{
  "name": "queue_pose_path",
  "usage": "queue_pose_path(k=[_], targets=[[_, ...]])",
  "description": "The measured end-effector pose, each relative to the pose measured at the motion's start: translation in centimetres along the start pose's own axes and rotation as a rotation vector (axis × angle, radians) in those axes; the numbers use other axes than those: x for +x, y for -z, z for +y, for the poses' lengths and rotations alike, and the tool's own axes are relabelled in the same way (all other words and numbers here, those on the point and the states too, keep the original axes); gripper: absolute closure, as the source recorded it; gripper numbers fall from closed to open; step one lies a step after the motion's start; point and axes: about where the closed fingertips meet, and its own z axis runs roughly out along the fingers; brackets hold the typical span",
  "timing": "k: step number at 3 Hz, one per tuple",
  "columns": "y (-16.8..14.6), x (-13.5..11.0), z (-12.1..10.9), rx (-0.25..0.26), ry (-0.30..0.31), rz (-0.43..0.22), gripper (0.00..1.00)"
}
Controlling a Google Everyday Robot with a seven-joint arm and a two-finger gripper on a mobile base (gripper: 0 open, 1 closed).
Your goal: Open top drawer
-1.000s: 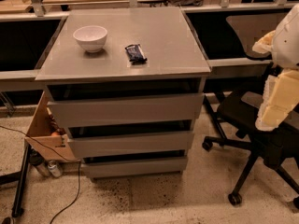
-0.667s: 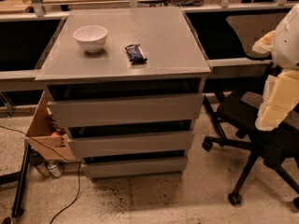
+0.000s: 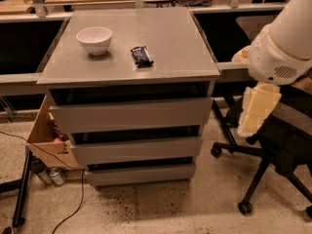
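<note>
Grey drawers, 3, top drawer widest; 1 bowl, 1 snack bar above. Gripper hangs down at right, open and empty.

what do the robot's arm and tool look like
The arm is a fat, smooth white shell with a thin tan seam ring and a small slotted vent on its rounded joint. The tool, hanging to the right of the cabinet, is a blocky, pale cream-yellow piece. No cables or markings show.
</note>
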Motion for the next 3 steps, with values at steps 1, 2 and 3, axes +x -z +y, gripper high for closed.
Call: queue_pose_path(k=[1, 2, 3], targets=[[-4.1, -2.6, -1.4, -0.069, 0.073, -0.039, 0.00], [-9.1, -5.5, -3.0, -0.146, 0.141, -0.091, 0.00], [-16.1, -9.2, -4.5, -0.244, 0.200, -0.154, 0.00]])
